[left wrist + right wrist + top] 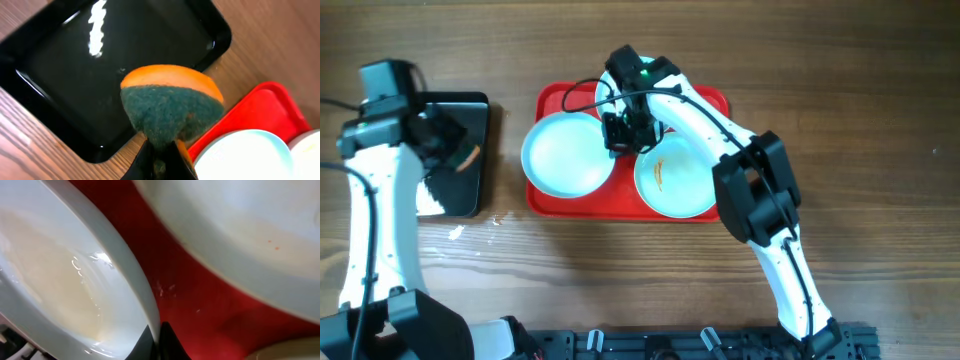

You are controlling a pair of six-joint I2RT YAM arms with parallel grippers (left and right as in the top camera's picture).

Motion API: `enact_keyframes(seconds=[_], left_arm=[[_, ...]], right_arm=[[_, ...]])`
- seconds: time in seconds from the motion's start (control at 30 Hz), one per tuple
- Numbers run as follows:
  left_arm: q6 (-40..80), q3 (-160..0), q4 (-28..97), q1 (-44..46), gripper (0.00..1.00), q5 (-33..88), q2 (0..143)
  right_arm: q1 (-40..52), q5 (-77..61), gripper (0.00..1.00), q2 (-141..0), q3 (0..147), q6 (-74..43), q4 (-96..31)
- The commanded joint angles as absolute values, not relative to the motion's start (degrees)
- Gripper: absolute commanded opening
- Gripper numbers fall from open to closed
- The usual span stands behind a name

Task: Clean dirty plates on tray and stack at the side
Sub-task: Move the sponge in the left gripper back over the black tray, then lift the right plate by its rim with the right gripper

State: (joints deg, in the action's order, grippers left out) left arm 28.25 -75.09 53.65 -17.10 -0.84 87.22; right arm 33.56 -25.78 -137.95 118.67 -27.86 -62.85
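Orange-green sponge (172,107) clamped in left fingers (160,162), over black tray (60,75); right fingers (159,342) pinched on plate (75,280) rim, red tray (200,310) beneath

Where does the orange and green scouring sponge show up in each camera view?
Overhead: orange and green scouring sponge at far left, over the glossy black rectangular tray.
Left wrist: sponge in the centre of the picture.
Right wrist: not in it.
Shared landmark: the large red rectangular plastic tray, visible in all three.

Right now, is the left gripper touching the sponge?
Touching. Left wrist view: the left gripper has its jaws shut on the sponge, pinching its lower edge with no gap.
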Motion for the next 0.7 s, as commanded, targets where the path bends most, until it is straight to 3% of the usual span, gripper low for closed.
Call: enact_keyframes(seconds=[0.0,0.1,0.3,0.43,0.67], left_arm=[[29.2,-75.7,53.7,-22.8,0.04,9.3,87.2],[29.2,-75.7,53.9,-24.2,0.04,9.6,87.2],[29.2,-75.7,54.5,-24.1,0.04,9.6,87.2],[29.2,-75.7,54.6,-24.1,0.04,9.6,87.2],[29.2,-75.6,54.8,-24.1,0.04,9.6,87.2]], right_arm=[[33.7,-27.9,0.04,-126.8,121.9,-33.8,-59.0],[35.6,-23.0,0.04,-123.1,121.9,-36.3,-56.1],[39.7,0.4,0.04,-122.0,121.9,-35.9,-64.2],[39.9,4.1,0.04,-122.0,121.9,-34.6,-65.7],[43.6,31.4,0.04,-122.0,121.8,-31.0,-71.3]])
